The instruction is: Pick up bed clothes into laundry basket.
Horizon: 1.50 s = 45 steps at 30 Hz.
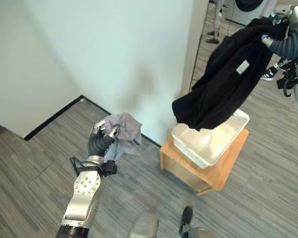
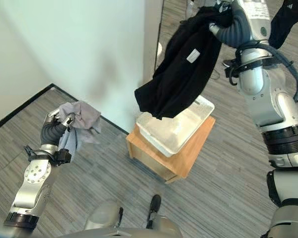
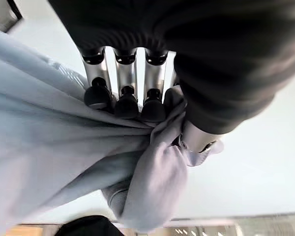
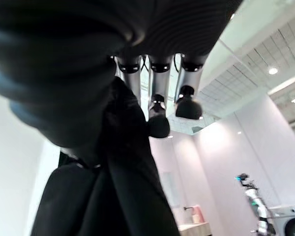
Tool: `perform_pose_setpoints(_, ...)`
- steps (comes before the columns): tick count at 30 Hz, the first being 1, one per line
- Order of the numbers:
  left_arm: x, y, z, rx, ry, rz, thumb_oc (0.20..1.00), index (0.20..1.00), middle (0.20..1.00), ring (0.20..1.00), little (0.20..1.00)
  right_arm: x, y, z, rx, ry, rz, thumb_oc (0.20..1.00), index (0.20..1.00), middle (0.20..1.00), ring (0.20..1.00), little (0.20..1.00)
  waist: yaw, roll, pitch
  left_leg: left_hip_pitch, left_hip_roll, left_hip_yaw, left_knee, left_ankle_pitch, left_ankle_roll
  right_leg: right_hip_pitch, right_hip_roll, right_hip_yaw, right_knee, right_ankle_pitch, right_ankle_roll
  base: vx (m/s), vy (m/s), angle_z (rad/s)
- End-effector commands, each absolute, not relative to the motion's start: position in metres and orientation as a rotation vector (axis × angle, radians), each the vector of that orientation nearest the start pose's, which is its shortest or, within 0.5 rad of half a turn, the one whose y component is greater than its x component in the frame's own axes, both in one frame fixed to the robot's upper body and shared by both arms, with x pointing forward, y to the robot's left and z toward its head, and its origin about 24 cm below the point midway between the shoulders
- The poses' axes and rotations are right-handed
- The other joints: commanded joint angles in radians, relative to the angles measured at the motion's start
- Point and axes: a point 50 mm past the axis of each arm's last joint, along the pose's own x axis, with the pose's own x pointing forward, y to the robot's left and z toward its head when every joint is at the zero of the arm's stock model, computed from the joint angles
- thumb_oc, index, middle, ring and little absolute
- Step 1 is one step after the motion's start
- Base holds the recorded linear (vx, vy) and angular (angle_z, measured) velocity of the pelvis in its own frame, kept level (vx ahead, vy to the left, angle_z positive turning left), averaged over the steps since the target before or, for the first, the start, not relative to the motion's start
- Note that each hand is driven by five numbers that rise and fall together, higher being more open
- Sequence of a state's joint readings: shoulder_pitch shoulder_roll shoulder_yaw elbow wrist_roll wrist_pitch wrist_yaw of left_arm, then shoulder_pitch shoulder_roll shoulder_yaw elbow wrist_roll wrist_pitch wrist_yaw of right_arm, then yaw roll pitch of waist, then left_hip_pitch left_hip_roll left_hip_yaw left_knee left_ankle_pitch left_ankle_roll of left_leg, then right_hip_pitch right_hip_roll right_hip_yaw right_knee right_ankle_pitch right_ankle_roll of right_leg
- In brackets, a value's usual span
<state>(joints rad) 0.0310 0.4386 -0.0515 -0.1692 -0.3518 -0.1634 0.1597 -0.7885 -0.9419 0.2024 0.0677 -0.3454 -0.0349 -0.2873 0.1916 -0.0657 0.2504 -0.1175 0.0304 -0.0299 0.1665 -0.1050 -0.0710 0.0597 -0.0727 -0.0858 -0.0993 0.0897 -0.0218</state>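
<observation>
Right hand, raised high, fingers curled on a big black garment that hangs limp, white label showing, over the white basket on a wooden stand. Left hand clutches a smaller, bunched grey cloth off the floor.

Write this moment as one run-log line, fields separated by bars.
left robot hand: shut on grey garment | right robot hand: shut on black garment, above white basket | basket on wooden stand

laundry room | washing machine | wood-look floor
</observation>
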Motion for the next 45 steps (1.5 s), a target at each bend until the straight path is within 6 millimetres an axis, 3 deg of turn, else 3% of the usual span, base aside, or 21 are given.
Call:
perform_pose_setpoints(1,0.248,0.196,0.136,0.003,-0.455,-0.032,0.200,0.200,0.200,0.200,0.200,0.292,-0.220,0.347,-1.219,-1.032,-0.398,0.200,0.200,0.200,0.200,0.200,0.008,0.043,-0.068,0.065,0.044,-0.004,-0.127,0.105,-0.028,0.059,-0.046,-0.135,0.012,-0.103,0.160,0.19,0.046,-0.50)
perform_pose_setpoints(2,0.251,0.189,0.136,-0.009,-0.457,-0.058,0.200,0.200,0.200,0.200,0.200,0.297,-0.218,0.336,-1.224,-0.992,-0.363,0.200,0.200,0.200,0.200,0.200,-0.017,0.058,-0.096,0.124,0.069,0.034,-0.212,0.131,-0.032,0.062,-0.038,-0.151,0.012,-0.113,0.163,0.18,0.020,-0.47)
perform_pose_setpoints(3,0.251,0.186,0.135,-0.017,-0.455,-0.066,0.200,0.200,0.200,0.200,0.200,0.298,-0.216,0.332,-1.237,-0.987,-0.350,0.200,0.200,0.200,0.200,0.200,-0.019,0.061,-0.104,0.149,0.069,0.031,-0.235,0.148,-0.034,0.068,-0.037,-0.156,0.012,-0.112,0.162,0.21,0.021,-0.38)
perform_pose_setpoints(8,0.250,0.177,0.129,-0.041,-0.428,-0.110,0.200,0.200,0.200,0.200,0.200,0.309,-0.205,0.316,-1.283,-0.935,-0.285,0.200,0.200,0.200,0.200,0.200,-0.033,0.064,-0.126,0.176,0.082,0.043,-0.254,0.147,-0.043,0.078,-0.049,-0.167,0.012,-0.112,0.166,0.08,0.010,-0.15)
perform_pose_setpoints(12,0.249,0.173,0.123,-0.067,-0.397,-0.122,0.200,0.200,0.200,0.200,0.200,0.319,-0.210,0.301,-1.311,-0.852,-0.273,0.200,0.200,0.200,0.200,0.200,-0.028,0.064,-0.126,0.177,0.080,0.045,-0.254,0.145,-0.043,0.086,-0.056,-0.176,0.012,-0.112,0.172,0.05,0.020,0.10)
perform_pose_setpoints(13,0.248,0.172,0.117,-0.086,-0.369,-0.129,0.200,0.200,0.200,0.200,0.200,0.330,-0.223,0.286,-1.342,-0.740,-0.280,0.200,0.200,0.200,0.200,0.200,-0.021,0.064,-0.124,0.174,0.077,0.041,-0.254,0.143,-0.042,0.089,-0.061,-0.184,0.012,-0.111,0.177,0.03,0.023,0.14)
perform_pose_setpoints(17,0.247,0.171,0.112,-0.104,-0.347,-0.146,0.200,0.200,0.200,0.200,0.200,0.339,-0.238,0.270,-1.367,-0.622,-0.288,0.200,0.200,0.200,0.200,0.200,-0.013,0.060,-0.122,0.167,0.074,0.038,-0.254,0.142,-0.041,0.090,-0.070,-0.193,0.012,-0.110,0.185,0.03,0.018,0.08)
perform_pose_setpoints(18,0.246,0.169,0.108,-0.113,-0.327,-0.164,0.200,0.200,0.200,0.200,0.200,0.344,-0.250,0.256,-1.373,-0.531,-0.303,0.200,0.200,0.200,0.200,0.200,-0.005,0.057,-0.119,0.163,0.072,0.035,-0.254,0.142,-0.041,0.089,-0.074,-0.200,0.012,-0.109,0.187,0.00,0.000,0.00)
perform_pose_setpoints(23,0.245,0.166,0.101,-0.121,-0.291,-0.191,0.200,0.200,0.200,0.200,0.200,0.353,-0.265,0.230,-1.357,-0.396,-0.312,0.200,0.200,0.200,0.200,0.200,0.013,0.051,-0.111,0.143,0.067,0.021,-0.254,0.145,-0.043,0.085,-0.082,-0.221,0.012,-0.108,0.192,0.00,0.001,-0.01)
perform_pose_setpoints(28,0.243,0.164,0.098,-0.131,-0.274,-0.208,0.200,0.200,0.200,0.200,0.200,0.355,-0.263,0.203,-1.342,-0.318,-0.265,0.200,0.200,0.200,0.200,0.200,0.024,0.051,-0.103,0.125,0.063,0.006,-0.254,0.150,-0.046,0.082,-0.087,-0.243,0.012,-0.108,0.194,0.00,0.000,0.08)
perform_pose_setpoints(31,0.244,0.162,0.097,-0.141,-0.268,-0.212,0.200,0.200,0.200,0.200,0.200,0.353,-0.252,0.168,-1.328,-0.249,-0.192,0.200,0.200,0.200,0.200,0.200,0.031,0.054,-0.095,0.114,0.059,-0.007,-0.254,0.152,-0.047,0.084,-0.092,-0.260,0.012,-0.109,0.194,0.01,-0.008,0.16)
perform_pose_setpoints(37,0.247,0.155,0.100,-0.149,-0.282,-0.233,0.200,0.200,0.200,0.200,0.200,0.352,-0.240,0.137,-1.340,-0.185,-0.112,0.200,0.200,0.200,0.200,0.200,0.038,0.058,-0.093,0.113,0.056,-0.017,-0.254,0.153,-0.049,0.096,-0.093,-0.274,0.012,-0.114,0.192,0.01,-0.007,0.14)
perform_pose_setpoints(38,0.247,0.153,0.101,-0.150,-0.285,-0.236,0.200,0.200,0.200,0.200,0.200,0.352,-0.239,0.133,-1.341,-0.171,-0.104,1.000,1.000,1.000,1.000,1.000,0.038,0.058,-0.094,0.115,0.056,-0.017,-0.254,0.152,-0.049,0.098,-0.094,-0.276,0.012,-0.114,0.192,0.01,-0.006,0.07)
perform_pose_setpoints(42,0.248,0.150,0.104,-0.146,-0.298,-0.246,0.200,0.200,0.200,0.200,0.200,0.355,-0.245,0.130,-1.388,-0.126,-0.102,1.000,1.000,1.000,1.000,1.000,0.036,0.057,-0.095,0.120,0.059,-0.018,-0.254,0.151,-0.049,0.104,-0.092,-0.276,0.012,-0.117,0.190,0.00,-0.003,0.01)
perform_pose_setpoints(45,0.250,0.152,0.107,-0.129,-0.309,-0.235,0.200,0.200,0.200,0.200,0.200,0.357,-0.253,0.142,-1.348,-0.134,-0.154,1.000,1.000,1.000,1.000,1.000,0.021,0.058,-0.100,0.129,0.064,-0.008,-0.254,0.148,-0.048,0.107,-0.092,-0.266,0.012,-0.119,0.192,-0.01,-0.012,-0.05)
